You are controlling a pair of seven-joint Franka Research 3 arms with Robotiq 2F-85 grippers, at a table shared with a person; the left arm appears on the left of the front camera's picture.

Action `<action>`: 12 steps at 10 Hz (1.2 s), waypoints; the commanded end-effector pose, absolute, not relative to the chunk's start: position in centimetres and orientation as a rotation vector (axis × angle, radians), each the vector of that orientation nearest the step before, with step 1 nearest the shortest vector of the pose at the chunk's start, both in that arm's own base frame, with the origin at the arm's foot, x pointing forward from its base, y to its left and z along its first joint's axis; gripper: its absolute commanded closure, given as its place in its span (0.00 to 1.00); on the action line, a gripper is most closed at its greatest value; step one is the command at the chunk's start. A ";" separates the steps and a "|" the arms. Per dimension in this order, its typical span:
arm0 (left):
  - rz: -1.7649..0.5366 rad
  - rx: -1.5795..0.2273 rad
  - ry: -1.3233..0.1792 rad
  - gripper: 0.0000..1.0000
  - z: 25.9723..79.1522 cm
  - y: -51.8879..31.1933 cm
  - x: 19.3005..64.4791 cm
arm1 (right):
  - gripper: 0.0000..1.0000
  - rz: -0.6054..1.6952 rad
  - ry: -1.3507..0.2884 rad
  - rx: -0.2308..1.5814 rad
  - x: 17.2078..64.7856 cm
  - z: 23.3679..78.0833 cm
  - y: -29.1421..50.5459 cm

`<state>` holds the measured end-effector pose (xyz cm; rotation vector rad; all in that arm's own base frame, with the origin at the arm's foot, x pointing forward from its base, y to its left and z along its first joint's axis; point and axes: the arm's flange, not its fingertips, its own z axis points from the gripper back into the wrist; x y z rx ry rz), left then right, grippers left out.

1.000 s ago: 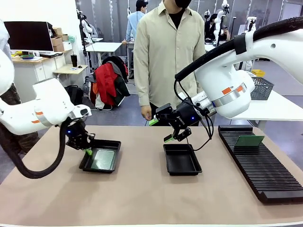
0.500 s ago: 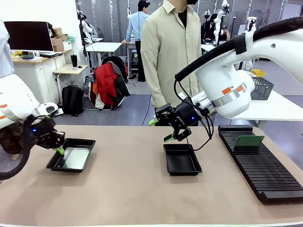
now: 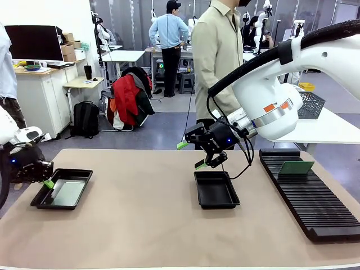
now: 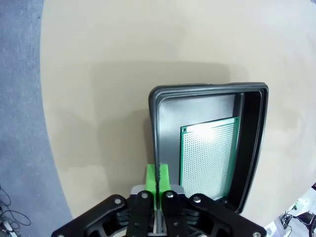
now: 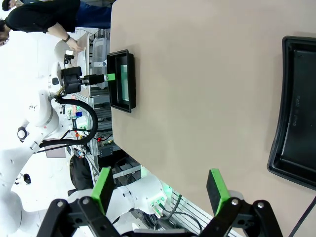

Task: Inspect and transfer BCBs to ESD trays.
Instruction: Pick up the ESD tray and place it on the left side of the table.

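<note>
The left gripper (image 4: 158, 178) pinches the loaded ESD tray's (image 4: 154, 128) long rim, 1 BCB (image 4: 207, 153) alongside; the right gripper (image 3: 190, 155), jaws wide, hangs nearer the empty ESD tray (image 3: 197, 191).

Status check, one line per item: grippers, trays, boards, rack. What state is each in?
left gripper: shut on the rim of the left ESD tray.
left ESD tray: pinched at its rim, holds one BCB.
BCB: lying flat on the tray floor.
right gripper: open, empty, above the centre ESD tray.
centre ESD tray: empty, flat on the table.
rack: one green board standing in a far slot.
</note>
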<state>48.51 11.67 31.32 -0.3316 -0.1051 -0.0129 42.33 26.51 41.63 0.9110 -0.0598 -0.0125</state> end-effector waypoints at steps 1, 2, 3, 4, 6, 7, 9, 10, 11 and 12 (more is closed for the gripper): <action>-0.022 -0.375 -0.118 0.97 31.0 11.8 49.2 | 0.00 -0.022 -0.060 0.895 42.4 41.8 26.6; -0.021 -0.375 -0.115 0.97 30.8 11.8 49.3 | 0.00 -0.022 -0.060 0.895 42.4 41.8 26.6; -0.023 -0.376 -0.127 0.97 30.7 11.6 49.2 | 0.00 -0.022 -0.060 0.895 42.4 41.8 26.6; -0.013 -0.372 -0.127 0.97 30.7 11.5 49.0 | 0.00 -0.022 -0.060 0.895 42.4 41.8 26.6; -0.011 -0.339 -0.101 0.97 30.8 11.6 49.0 | 0.00 -0.022 -0.060 0.895 42.4 41.8 26.6; -0.011 -0.339 -0.101 0.97 30.8 11.6 49.0 | 0.00 -0.022 -0.060 0.895 42.4 41.8 26.6; -0.012 -0.340 -0.101 0.97 30.8 11.4 49.0 | 0.00 -0.022 -0.060 0.895 42.4 41.8 26.6; 0.015 -0.318 -0.092 0.79 31.2 11.3 48.8 | 0.00 -0.022 -0.060 0.895 42.4 41.8 26.6; 0.017 -0.302 -0.097 0.79 31.7 11.2 48.7 | 0.00 -0.022 -0.060 0.895 42.4 41.8 26.6; 0.003 -0.276 -0.088 0.60 32.4 11.1 48.6 | 0.00 -0.022 -0.060 0.895 42.4 41.8 26.6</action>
